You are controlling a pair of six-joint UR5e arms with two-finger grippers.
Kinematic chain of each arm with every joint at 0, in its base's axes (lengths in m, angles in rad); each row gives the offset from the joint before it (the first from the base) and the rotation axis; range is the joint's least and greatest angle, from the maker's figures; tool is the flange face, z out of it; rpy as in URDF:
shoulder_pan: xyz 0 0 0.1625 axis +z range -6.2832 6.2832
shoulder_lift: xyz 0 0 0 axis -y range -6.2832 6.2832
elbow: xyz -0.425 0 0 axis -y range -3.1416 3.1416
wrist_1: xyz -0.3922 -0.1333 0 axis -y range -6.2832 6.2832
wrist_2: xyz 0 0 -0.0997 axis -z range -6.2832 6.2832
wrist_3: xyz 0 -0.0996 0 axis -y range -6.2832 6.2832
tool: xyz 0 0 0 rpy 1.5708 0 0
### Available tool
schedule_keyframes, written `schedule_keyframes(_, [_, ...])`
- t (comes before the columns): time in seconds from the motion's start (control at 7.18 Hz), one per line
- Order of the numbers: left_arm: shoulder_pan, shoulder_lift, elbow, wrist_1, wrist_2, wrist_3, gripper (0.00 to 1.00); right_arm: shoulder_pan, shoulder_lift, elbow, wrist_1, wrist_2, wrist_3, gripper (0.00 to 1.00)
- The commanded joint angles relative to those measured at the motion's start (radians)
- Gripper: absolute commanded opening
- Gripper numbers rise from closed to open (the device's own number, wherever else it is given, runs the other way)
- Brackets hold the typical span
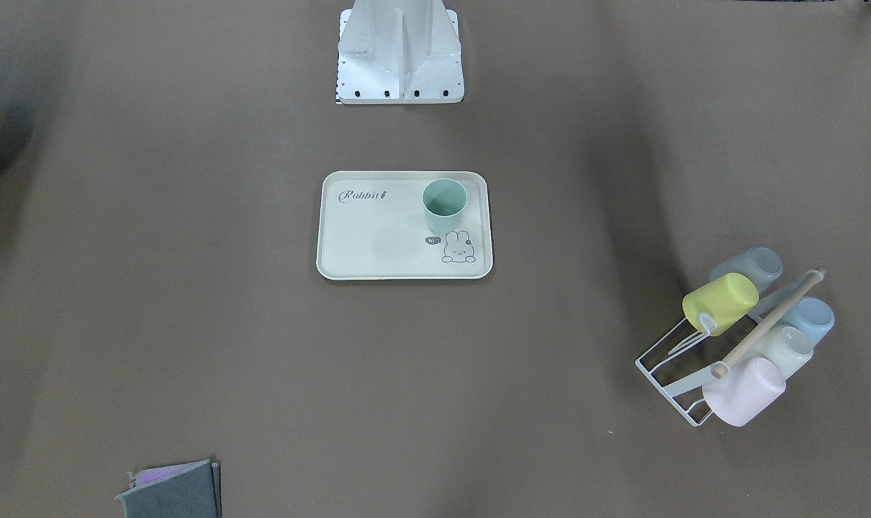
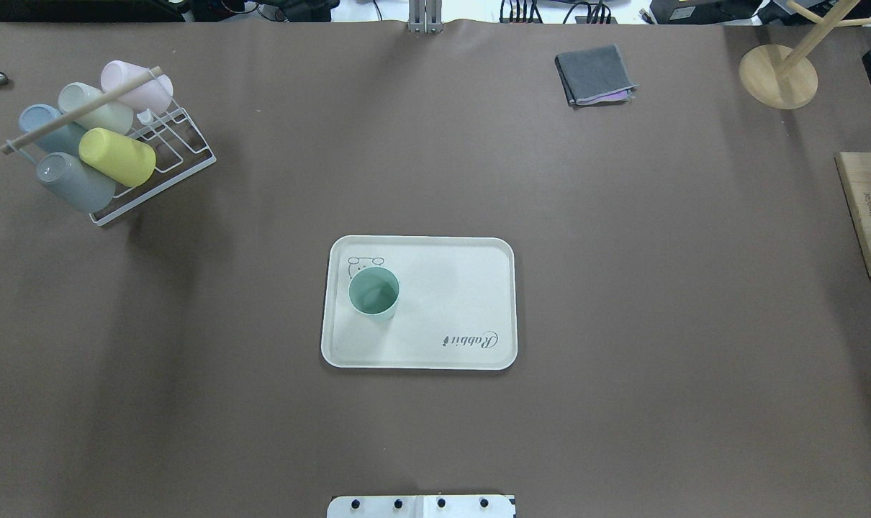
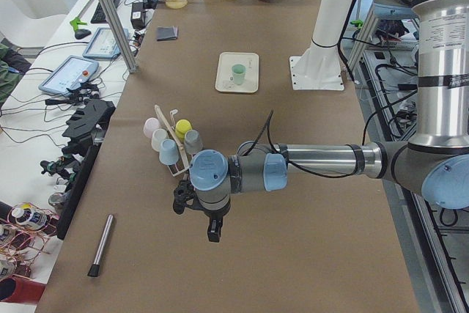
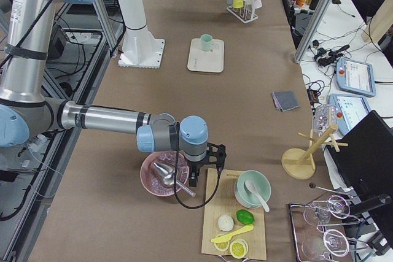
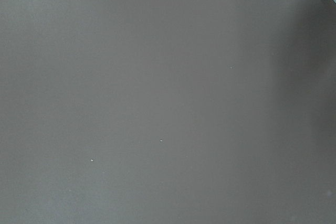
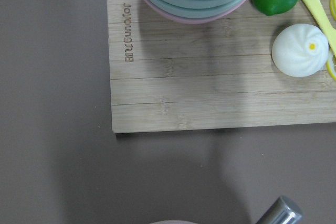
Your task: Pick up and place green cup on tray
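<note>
The green cup [image 1: 444, 205] stands upright on the cream tray [image 1: 378, 248], in the corner by the bunny print. It shows the same way in the overhead view: cup [image 2: 373, 292], tray [image 2: 450, 295]. Neither gripper shows in the overhead or front views. My left gripper [image 3: 196, 209] shows only in the exterior left view, pointing down near the cup rack, far from the tray. My right gripper [image 4: 207, 162] shows only in the exterior right view, over the wooden board's edge. I cannot tell whether either is open or shut.
A white wire rack [image 2: 163, 185] with several pastel cups stands at the far left. A folded grey cloth [image 2: 595, 74] and a wooden stand [image 2: 777, 75] are at the far right. A wooden board [image 6: 210, 93] with bowls and toy food lies by a pink bowl [image 4: 163, 175].
</note>
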Motion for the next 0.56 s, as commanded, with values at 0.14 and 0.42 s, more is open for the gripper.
schedule_keyframes(0.14, [-0.002, 0.004, 0.0, 0.002, 0.002, 0.001, 0.98, 0.0, 0.0, 0.003, 0.0, 0.005, 0.0, 1.0])
schedule_keyframes(0.42, [-0.002, 0.009, 0.008, 0.002, 0.003, 0.002, 0.98, 0.0, 0.0, 0.0, 0.0, 0.002, 0.0, 1.0])
